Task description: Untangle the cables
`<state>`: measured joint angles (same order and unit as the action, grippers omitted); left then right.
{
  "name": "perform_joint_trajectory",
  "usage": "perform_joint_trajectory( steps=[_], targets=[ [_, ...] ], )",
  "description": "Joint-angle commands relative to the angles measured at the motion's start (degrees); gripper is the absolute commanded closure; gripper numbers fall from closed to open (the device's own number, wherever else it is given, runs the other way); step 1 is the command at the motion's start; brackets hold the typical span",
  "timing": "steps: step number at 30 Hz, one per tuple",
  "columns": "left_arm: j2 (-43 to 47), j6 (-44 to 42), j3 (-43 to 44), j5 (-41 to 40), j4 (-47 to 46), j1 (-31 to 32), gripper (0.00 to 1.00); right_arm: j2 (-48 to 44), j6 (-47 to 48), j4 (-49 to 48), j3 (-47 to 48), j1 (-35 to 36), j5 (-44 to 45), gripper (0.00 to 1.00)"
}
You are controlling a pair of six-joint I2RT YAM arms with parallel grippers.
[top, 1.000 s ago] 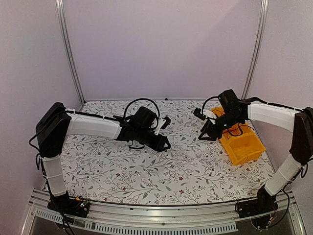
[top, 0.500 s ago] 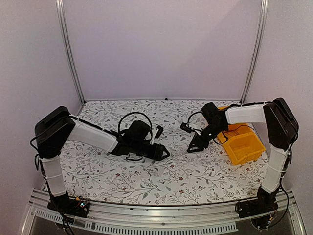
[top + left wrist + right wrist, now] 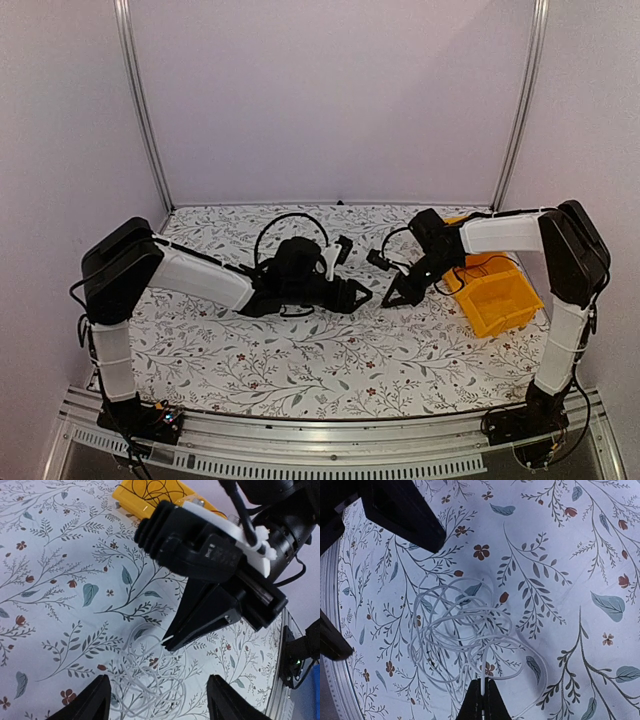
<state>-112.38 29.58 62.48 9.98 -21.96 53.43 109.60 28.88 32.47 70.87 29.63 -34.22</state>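
Observation:
A loose tangle of white cable [image 3: 152, 689] lies on the flowered table between the two arms. My right gripper [image 3: 484, 681] is shut on one strand of this white cable [image 3: 470, 614], with its tips down at the tangle's edge. My left gripper [image 3: 159, 680] is open, its two fingers short of the tangle, well above the table and facing the right gripper [image 3: 172, 641]. In the top view the left gripper [image 3: 355, 297] and right gripper [image 3: 390, 298] stand tip to tip at mid-table. Thin black cables [image 3: 159, 487] lie coiled in the yellow bin [image 3: 131, 499].
The yellow bin [image 3: 497, 292] sits at the right of the table, just behind the right arm's wrist. Aluminium posts and pale walls close the back and sides. A metal rail runs along the near edge.
The right gripper came down from the bin to mid-table and shut on the white cable. The left arm moved right towards it and its jaws opened wider.

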Motion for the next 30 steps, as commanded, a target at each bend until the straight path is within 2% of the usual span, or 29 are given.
perform_joint_trajectory(
  steps=[1, 13, 20, 24, 30],
  targets=[
    [-5.25, -1.78, 5.15, -2.09, -3.01, 1.28, 0.34, -3.68, -0.92, -0.6, 0.55, 0.33, -2.73, 1.0],
    [-12.12, 0.6, 9.79, -2.76, -4.7, 1.21, 0.39, -5.86, -1.91, -0.54, -0.19, 0.34, -6.72, 1.0],
    [-15.9, 4.5, 12.12, -7.32, -4.83, -0.63, 0.41, -8.82, 1.6, 5.46, 1.51, 0.3, -17.18, 0.98],
    [-16.96, 5.72, 12.01, -7.94, -4.79, -2.27, 0.45, -14.55, 4.86, 11.43, 5.71, 0.26, -21.43, 1.0],
    [-18.01, 5.89, 10.19, -6.64, -6.26, -3.96, 0.53, -24.61, 7.34, 18.29, 17.6, 0.26, -21.2, 1.0]
  ],
)
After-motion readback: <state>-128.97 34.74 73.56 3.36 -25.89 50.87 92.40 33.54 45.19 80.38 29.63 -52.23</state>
